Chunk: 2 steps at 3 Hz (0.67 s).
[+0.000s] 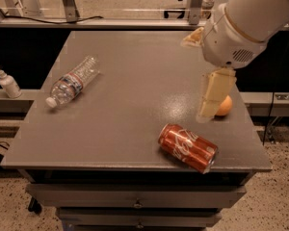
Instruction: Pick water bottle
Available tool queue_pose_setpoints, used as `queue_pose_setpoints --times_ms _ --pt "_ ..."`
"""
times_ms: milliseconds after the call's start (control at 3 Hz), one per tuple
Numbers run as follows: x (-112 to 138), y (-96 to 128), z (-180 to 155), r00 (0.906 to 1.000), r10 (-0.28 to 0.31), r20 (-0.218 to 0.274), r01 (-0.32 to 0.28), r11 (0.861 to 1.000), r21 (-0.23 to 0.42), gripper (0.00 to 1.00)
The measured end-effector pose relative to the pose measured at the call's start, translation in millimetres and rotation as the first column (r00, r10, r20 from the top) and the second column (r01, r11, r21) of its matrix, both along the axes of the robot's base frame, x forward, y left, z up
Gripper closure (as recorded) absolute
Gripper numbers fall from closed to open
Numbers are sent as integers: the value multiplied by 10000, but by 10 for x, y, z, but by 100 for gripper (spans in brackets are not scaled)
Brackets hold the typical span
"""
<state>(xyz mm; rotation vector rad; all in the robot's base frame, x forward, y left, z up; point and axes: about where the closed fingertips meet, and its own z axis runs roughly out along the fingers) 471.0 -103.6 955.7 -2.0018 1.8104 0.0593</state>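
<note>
The water bottle (71,82) is clear ribbed plastic with a white cap and a blue-red-white label band. It lies on its side at the left of the grey table (135,81), cap toward the front left. My gripper (194,80) hangs above the right half of the table, far to the right of the bottle. Its cream fingers (214,94) stand apart and hold nothing. The white arm comes in from the upper right.
A red soda can (188,147) lies on its side near the front right edge. An orange (225,106) sits at the right, partly behind one finger. A small white pump bottle (8,83) stands on a ledge left of the table. Drawers are below the tabletop.
</note>
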Motion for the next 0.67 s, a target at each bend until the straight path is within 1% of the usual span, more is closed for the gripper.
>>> queue_pose_setpoints --times_ms 333,667 --pt "57 582 -85 9888 1466 284 -1475 9885 326 0" --pt "57 582 -85 9888 1467 285 -1476 9885 325 0"
